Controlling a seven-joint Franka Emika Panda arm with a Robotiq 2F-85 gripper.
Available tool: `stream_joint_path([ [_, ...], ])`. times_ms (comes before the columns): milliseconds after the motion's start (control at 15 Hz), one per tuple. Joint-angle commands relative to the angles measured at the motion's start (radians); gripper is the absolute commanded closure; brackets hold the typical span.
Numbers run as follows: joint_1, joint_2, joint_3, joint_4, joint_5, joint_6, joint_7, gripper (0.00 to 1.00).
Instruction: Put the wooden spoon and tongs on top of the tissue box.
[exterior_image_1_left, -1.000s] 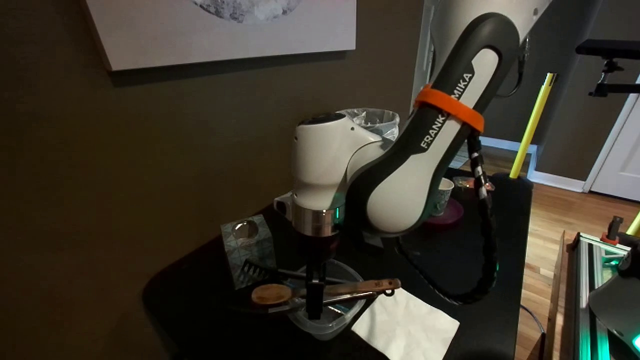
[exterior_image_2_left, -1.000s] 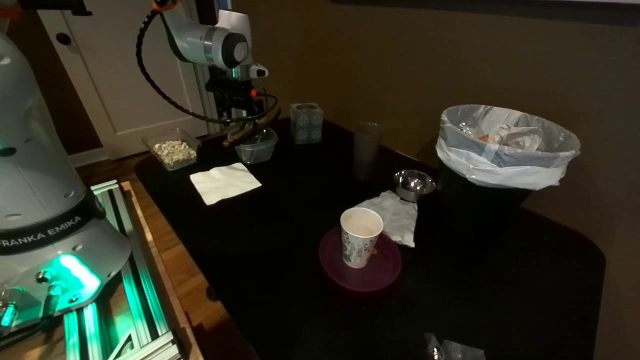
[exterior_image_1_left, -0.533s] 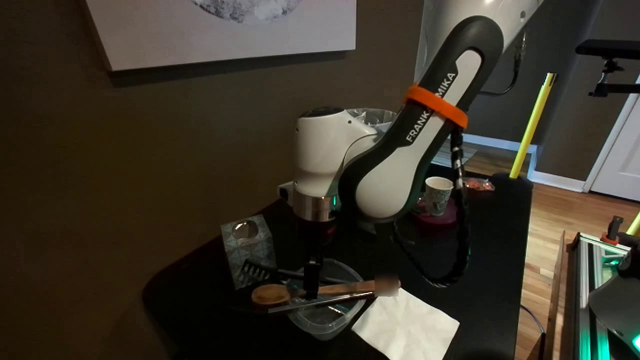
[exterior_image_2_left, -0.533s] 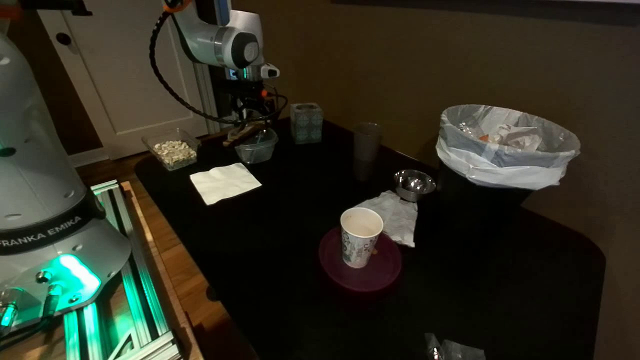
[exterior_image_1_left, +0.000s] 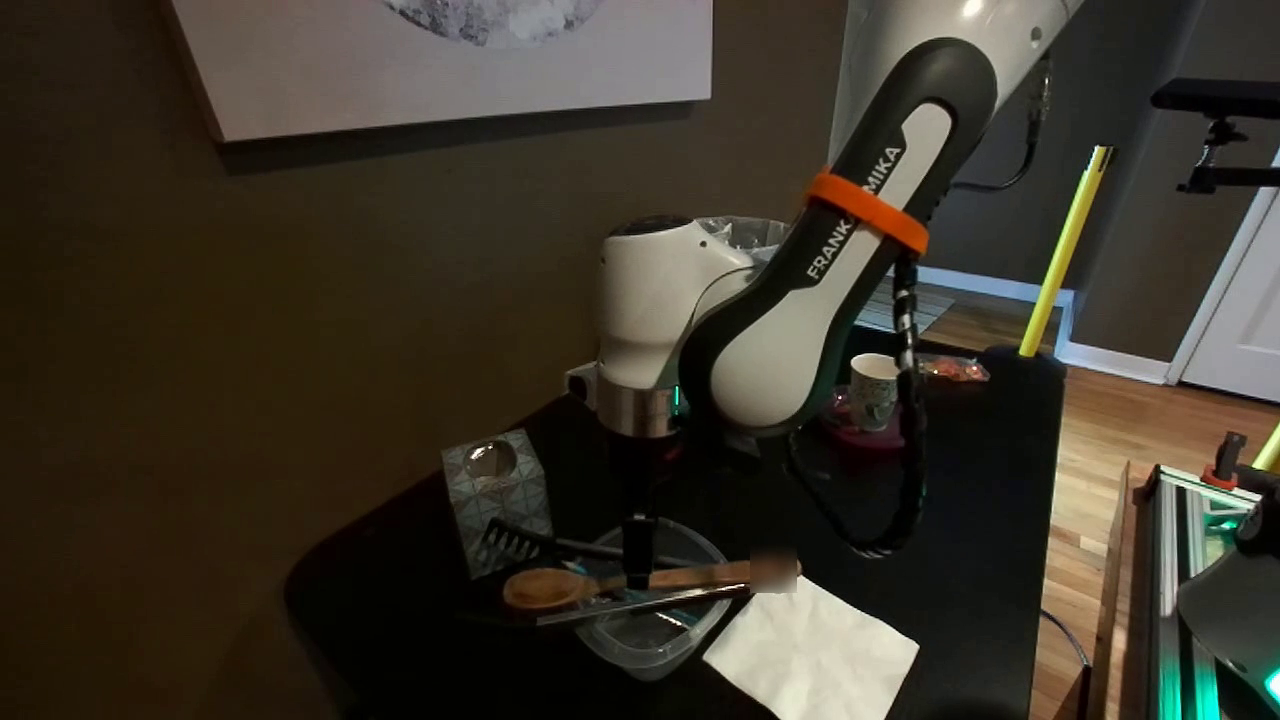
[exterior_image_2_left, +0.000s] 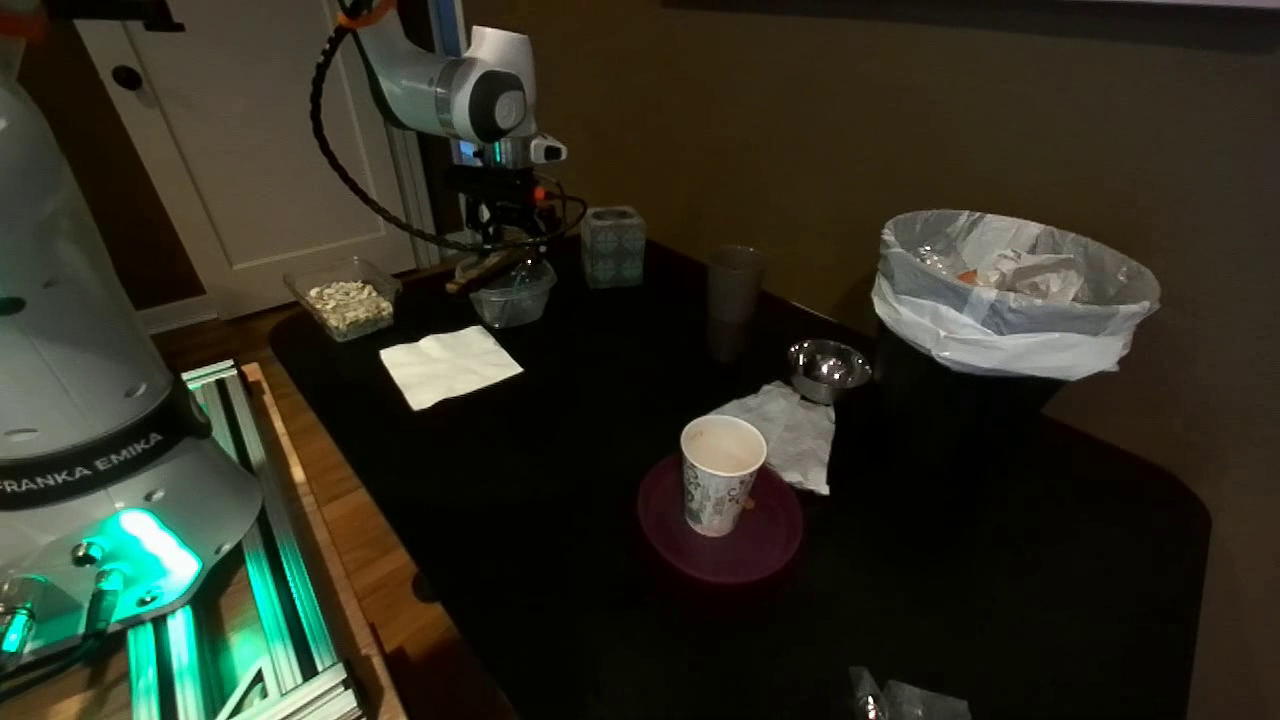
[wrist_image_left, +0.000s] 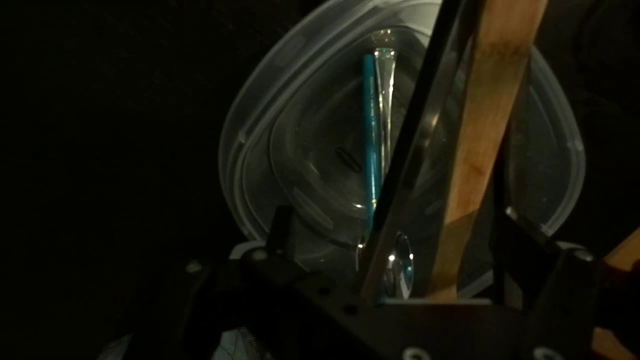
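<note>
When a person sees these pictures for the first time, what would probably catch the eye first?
Probably the large white arm, bent over the container that the spoon lies across. In an exterior view, green light glows on the robot's base. The white napkin near the container stands out on the black table.

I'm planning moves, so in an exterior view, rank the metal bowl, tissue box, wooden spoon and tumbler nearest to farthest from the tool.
1. Wooden spoon, at the tool.
2. Tissue box, picture right.
3. Tumbler, farther picture right.
4. Metal bowl, beyond that.
</note>
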Motion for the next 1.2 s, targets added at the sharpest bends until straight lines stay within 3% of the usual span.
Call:
stream_joint_path([
  [0, -0.048, -0.021, 0.048, -0.03, 0.051, -0.053, -0.095, 0.0],
  [667, -0.088, -0.022, 0.071, -0.066, 0.112, -0.083, -0.161, 0.0],
  [1133, -0.158, -0.064, 0.174, -0.103, 0.235, -0.061, -0.274, 0.0],
])
